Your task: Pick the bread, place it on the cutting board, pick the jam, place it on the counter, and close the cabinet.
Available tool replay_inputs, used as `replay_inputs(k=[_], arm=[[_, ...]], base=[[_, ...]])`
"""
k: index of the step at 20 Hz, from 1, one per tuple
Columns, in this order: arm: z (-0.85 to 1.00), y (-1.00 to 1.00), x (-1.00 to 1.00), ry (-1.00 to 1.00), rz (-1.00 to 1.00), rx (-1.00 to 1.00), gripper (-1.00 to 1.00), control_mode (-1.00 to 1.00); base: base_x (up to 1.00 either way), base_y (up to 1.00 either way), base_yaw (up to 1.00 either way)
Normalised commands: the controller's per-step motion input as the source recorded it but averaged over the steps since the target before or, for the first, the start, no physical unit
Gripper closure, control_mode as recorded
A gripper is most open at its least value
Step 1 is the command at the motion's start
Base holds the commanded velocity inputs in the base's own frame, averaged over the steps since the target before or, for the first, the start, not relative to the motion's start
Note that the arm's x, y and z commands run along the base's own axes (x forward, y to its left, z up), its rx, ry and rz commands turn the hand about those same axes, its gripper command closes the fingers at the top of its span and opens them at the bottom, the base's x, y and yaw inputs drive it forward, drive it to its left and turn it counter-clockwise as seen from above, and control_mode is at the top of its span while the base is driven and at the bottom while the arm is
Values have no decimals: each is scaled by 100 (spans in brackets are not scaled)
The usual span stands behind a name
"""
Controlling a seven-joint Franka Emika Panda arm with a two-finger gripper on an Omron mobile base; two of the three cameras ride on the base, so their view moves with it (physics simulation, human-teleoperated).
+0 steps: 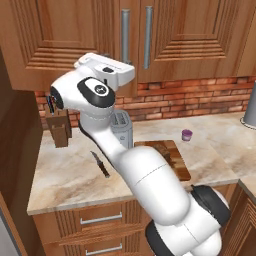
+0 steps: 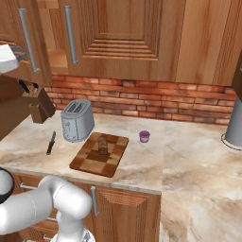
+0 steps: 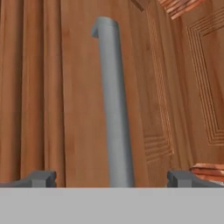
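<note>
A red brick backsplash [image 2: 142,101] runs behind the beige marbled stone counter [image 2: 189,156] with brown veins, and above it hangs the brown wooden upper cabinet [image 2: 123,33] with grooved panel doors and vertical grey bar handles. In the right base view the leftmost door stands a little ajar, with a strip of shelf showing between it and its neighbour. The white arm with dark joints [image 1: 150,185] rises over the counter's front edge, its hand raised in front of the cabinet doors. In the hand view the gripper [image 3: 111,179] faces a door panel from close by, its two small dark fingertips [image 3: 41,178] spread wide to either side of one grey bar handle [image 3: 113,105], which runs up between them; nothing is held, and whether the tips touch the handle cannot be told. On the counter, a silver two-slot toaster [image 2: 77,119] stands near the backsplash, with a brown wooden knife block [image 2: 41,108] to its left and a dark-handled knife [image 2: 50,142] lying flat in front of them. Just right of the toaster lies the rectangular wooden cutting board [image 2: 90,160] of light and dark brown patchwork blocks, and the small dark brown, rough-crusted bread chunk [image 2: 102,145] sits on its rear half. The small squat pale lilac jam jar [image 2: 144,136] with a purple lid stands on the counter to the right of the board, apart from it. A grey cylindrical vessel [image 2: 235,124] stands at the far right.
</note>
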Motion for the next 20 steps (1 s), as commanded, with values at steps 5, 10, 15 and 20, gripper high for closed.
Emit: replay_inputs(k=[5,10,15,20], arm=[[0,-51,29,0,2,1,-100,-100],[0,-38,26,0,1,0,-100,-100],[0,-28,27,0,2,0,-100,-100],[-3,-18,29,0,1,0,-100,-100]], base=[[0,0,0],[0,0,0],[0,0,0],[0,0,0]])
